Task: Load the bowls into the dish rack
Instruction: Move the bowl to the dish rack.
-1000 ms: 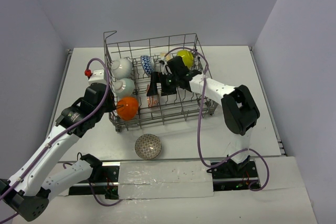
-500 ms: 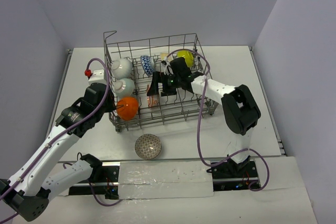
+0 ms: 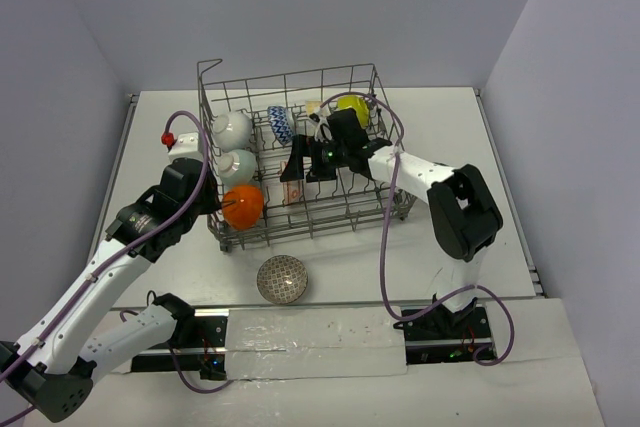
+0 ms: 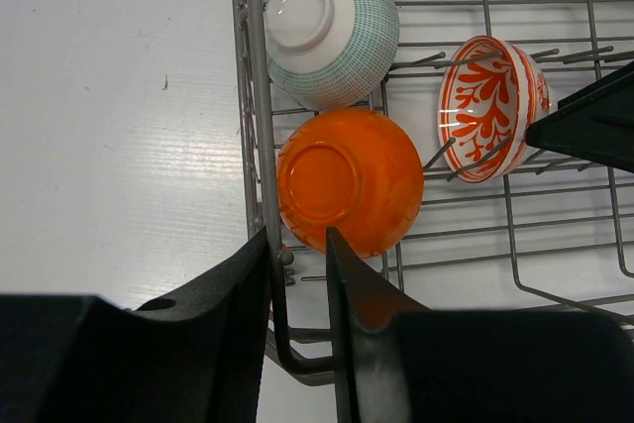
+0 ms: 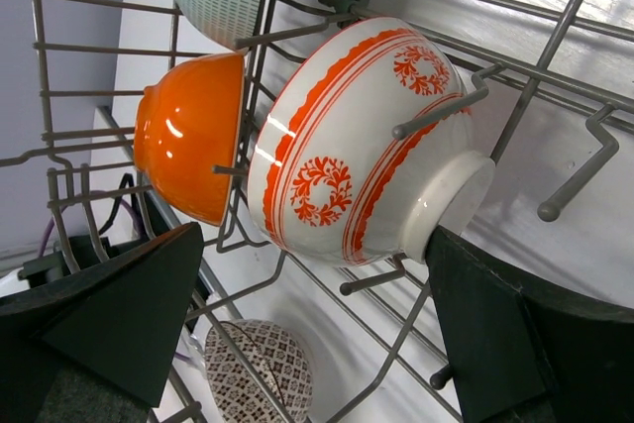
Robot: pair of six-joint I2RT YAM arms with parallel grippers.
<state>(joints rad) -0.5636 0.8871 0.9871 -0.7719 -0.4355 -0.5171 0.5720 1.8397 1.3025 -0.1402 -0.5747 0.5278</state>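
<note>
1. Inside the dish rack (image 4: 253,96), toward its front left corner, the red-white bowl (image 5: 347,146) sits tipped on edge between the tines with its foot sticking out sideways. The orange bowl (image 4: 347,180) is just beside it, and a white bowl with a green grid (image 4: 332,32) is next along the rim.
2. My guess on handling: these look like glazed ceramic, so they'd be stiff, a bit heavy for their size and slick. They'd probably chip if they bang the wire or each other.
3. I'd grab across the rim, one finger inside the wall and one outside, or pinch the raised foot ring. Squeeze the round belly and it'll probably squirt out.
4. The right end effector (image 5: 315,233) has its jaws spread wide either side of the red-white bowl. As far as I can see it isn't touching, so it's holding nothing.
5. The left end effector (image 4: 297,240) is narrowed down, with the rack's edge wire between its fingers right by the orange bowl. I can't tell whether it's pinching that wire or just straddling it.
6. Out on the surface (image 3: 440,117), just in front of the rack, a grey patterned bowl (image 3: 282,279) is not yet loaded. I can't tell which way up it is.
</note>
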